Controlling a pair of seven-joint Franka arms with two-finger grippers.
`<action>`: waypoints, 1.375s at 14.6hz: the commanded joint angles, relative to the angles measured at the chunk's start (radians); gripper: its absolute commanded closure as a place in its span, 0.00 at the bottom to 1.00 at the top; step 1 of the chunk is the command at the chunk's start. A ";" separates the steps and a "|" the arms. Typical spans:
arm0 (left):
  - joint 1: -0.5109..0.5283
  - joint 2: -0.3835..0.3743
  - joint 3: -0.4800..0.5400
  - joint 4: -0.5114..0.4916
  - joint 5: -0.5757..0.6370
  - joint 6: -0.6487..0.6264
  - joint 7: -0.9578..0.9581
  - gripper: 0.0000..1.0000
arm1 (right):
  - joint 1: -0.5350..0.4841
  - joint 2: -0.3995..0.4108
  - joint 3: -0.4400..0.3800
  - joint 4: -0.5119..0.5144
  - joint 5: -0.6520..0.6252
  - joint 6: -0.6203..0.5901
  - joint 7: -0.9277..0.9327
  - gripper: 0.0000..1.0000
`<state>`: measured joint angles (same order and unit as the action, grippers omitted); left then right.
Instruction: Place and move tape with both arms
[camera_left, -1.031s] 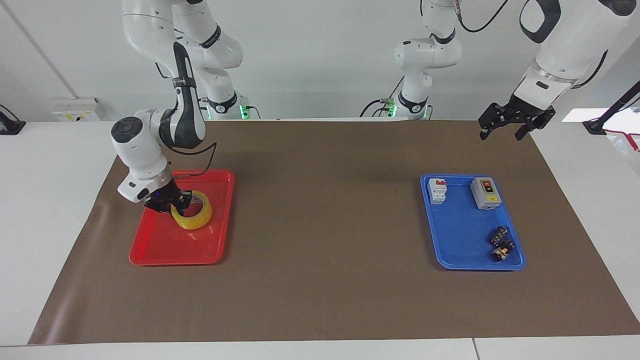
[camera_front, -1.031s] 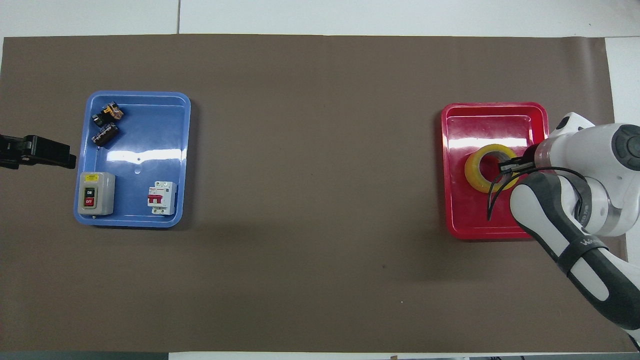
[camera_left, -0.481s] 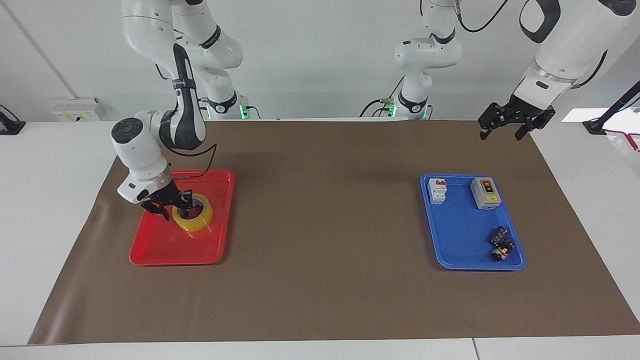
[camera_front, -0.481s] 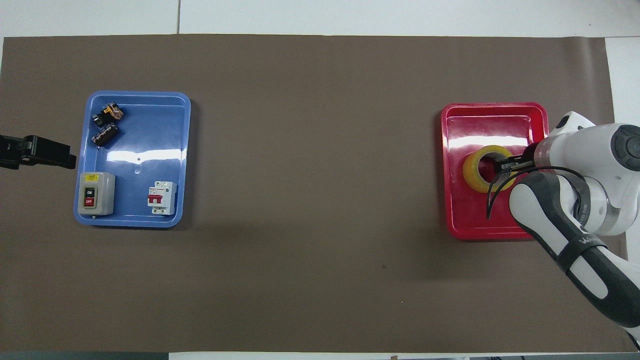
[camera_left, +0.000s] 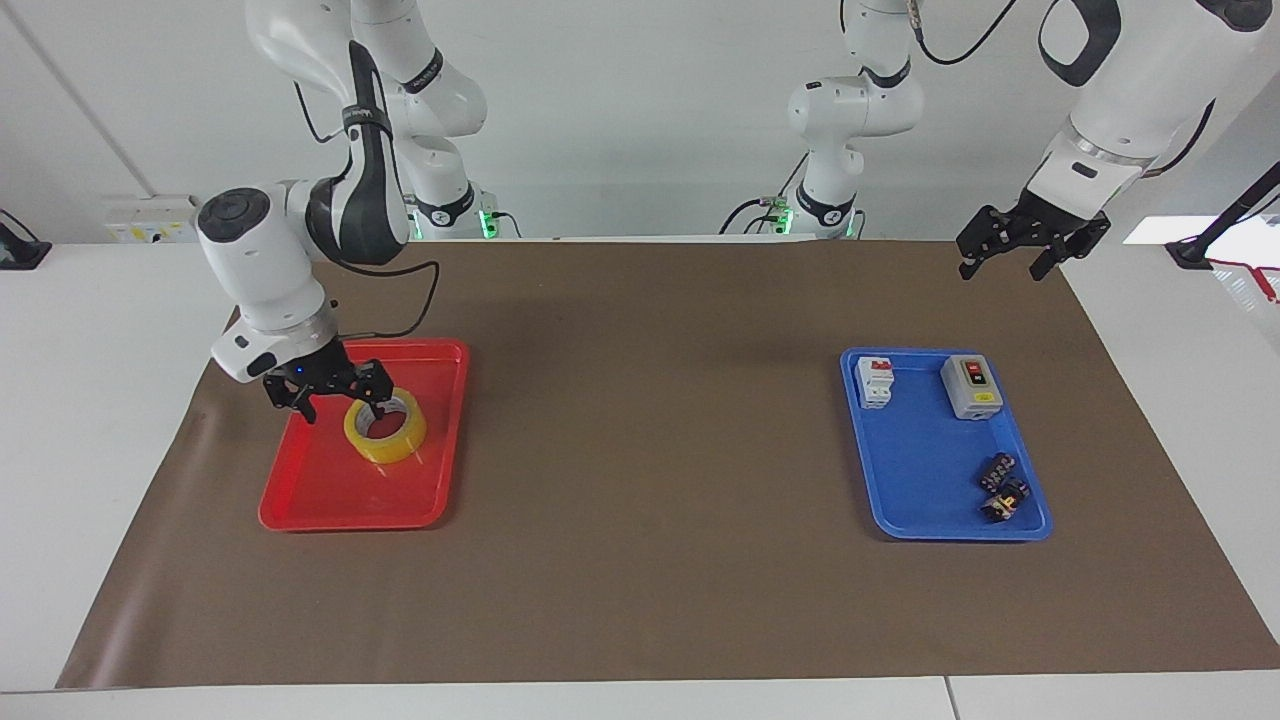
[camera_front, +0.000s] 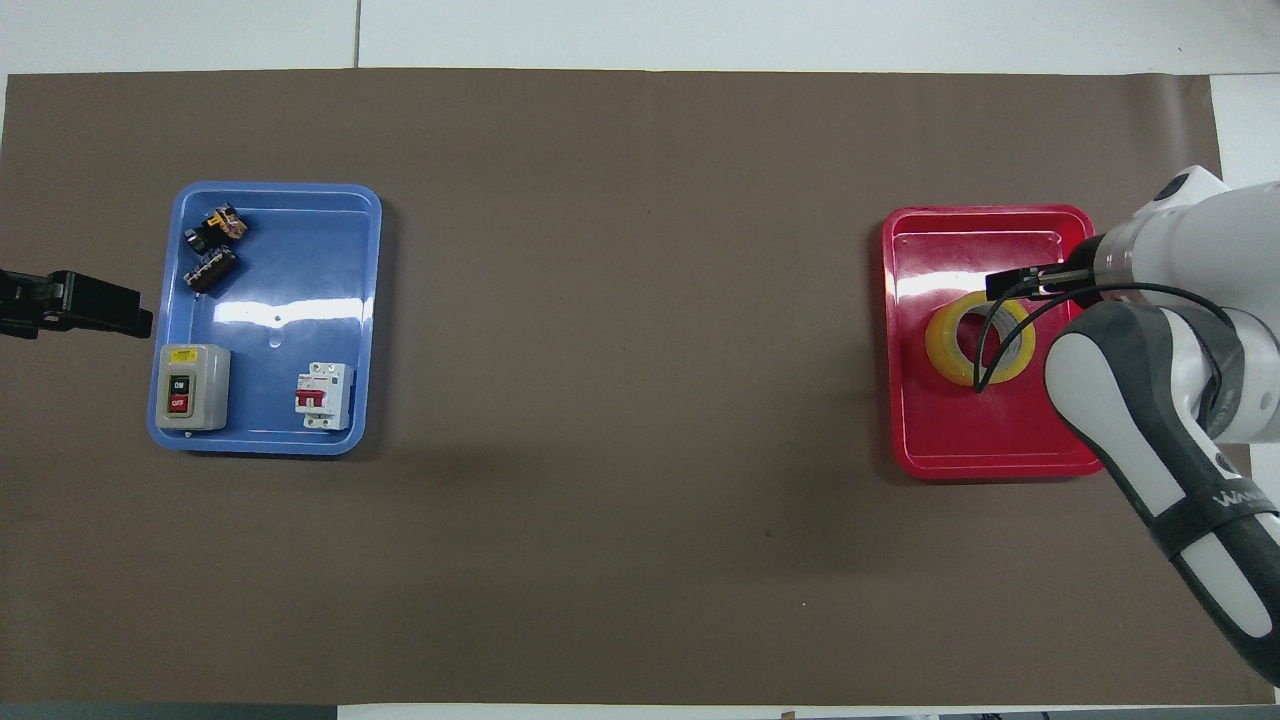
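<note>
The yellow tape (camera_left: 386, 449) lies flat in the red tray (camera_left: 340, 505) at the right arm's end of the table; it also shows in the overhead view (camera_front: 942, 346) in that tray (camera_front: 960, 445). My right gripper (camera_left: 337, 396) is open and empty, raised just above the tape's rim, and does not touch it; it shows over the tray in the overhead view (camera_front: 1022, 284). My left gripper (camera_left: 1008, 260) is open and empty and waits in the air over the mat's edge at the left arm's end, beside the blue tray (camera_left: 920, 505); it also shows in the overhead view (camera_front: 75, 303).
The blue tray (camera_front: 270, 425) holds a grey switch box (camera_left: 971, 386), a white breaker (camera_left: 874, 382) and two small black parts (camera_left: 1001, 486). A brown mat (camera_left: 650, 450) covers the table between the trays.
My right gripper has let go of the tape, opened and risen off it. The tape stays in the red tray. The left arm has not moved.
</note>
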<state>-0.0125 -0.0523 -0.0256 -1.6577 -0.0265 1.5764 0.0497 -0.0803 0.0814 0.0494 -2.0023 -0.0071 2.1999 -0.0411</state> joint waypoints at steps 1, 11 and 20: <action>0.006 -0.020 0.000 -0.025 -0.013 0.013 0.016 0.00 | -0.004 -0.043 0.004 0.132 -0.010 -0.206 0.049 0.00; 0.006 -0.020 0.000 -0.025 -0.013 0.013 0.016 0.00 | -0.007 -0.117 0.007 0.416 -0.017 -0.660 0.181 0.00; 0.008 -0.020 0.000 -0.025 -0.013 0.013 0.016 0.00 | 0.037 -0.065 0.020 0.528 -0.033 -0.757 0.155 0.00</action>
<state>-0.0125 -0.0523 -0.0256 -1.6577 -0.0265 1.5764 0.0497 -0.0719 -0.0322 0.0564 -1.5487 -0.0252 1.4742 0.1175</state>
